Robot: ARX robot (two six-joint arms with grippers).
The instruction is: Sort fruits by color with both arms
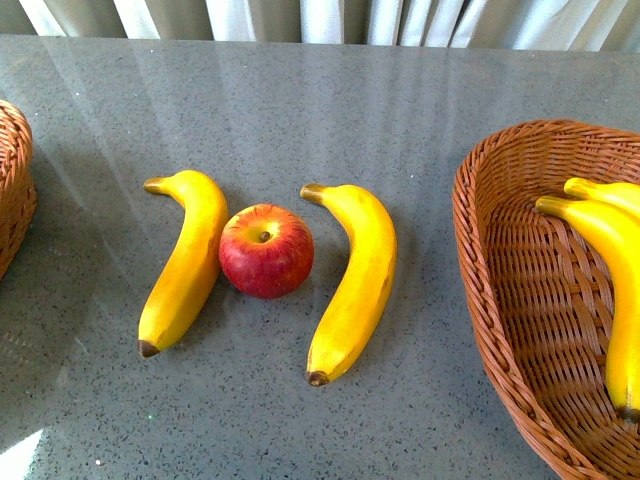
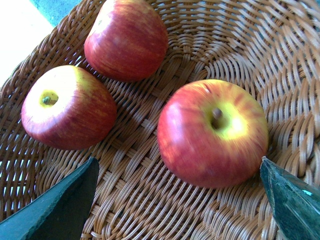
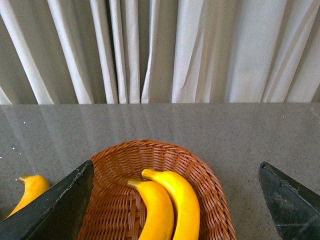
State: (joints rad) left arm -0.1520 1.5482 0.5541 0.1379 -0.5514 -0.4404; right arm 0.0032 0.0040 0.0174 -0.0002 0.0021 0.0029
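Observation:
In the front view a red apple (image 1: pixel 266 250) lies on the grey table between two bananas, one to its left (image 1: pixel 185 262) and one to its right (image 1: pixel 352 282). Neither arm shows there. The brown wicker basket (image 1: pixel 500 260) at the right holds two bananas (image 1: pixel 615 260). My left gripper (image 2: pixel 177 200) is open over a light wicker basket (image 2: pixel 150 200) holding three red apples; the nearest apple (image 2: pixel 212 132) lies between the spread fingers, untouched. My right gripper (image 3: pixel 175 200) is open above the brown basket (image 3: pixel 210 185) with two bananas (image 3: pixel 170 205).
The left basket's rim (image 1: pixel 12 185) shows at the front view's left edge. White curtains (image 3: pixel 160 50) hang behind the table's far edge. A banana on the table (image 3: pixel 31 190) shows beside the right gripper's finger (image 3: pixel 55 210).

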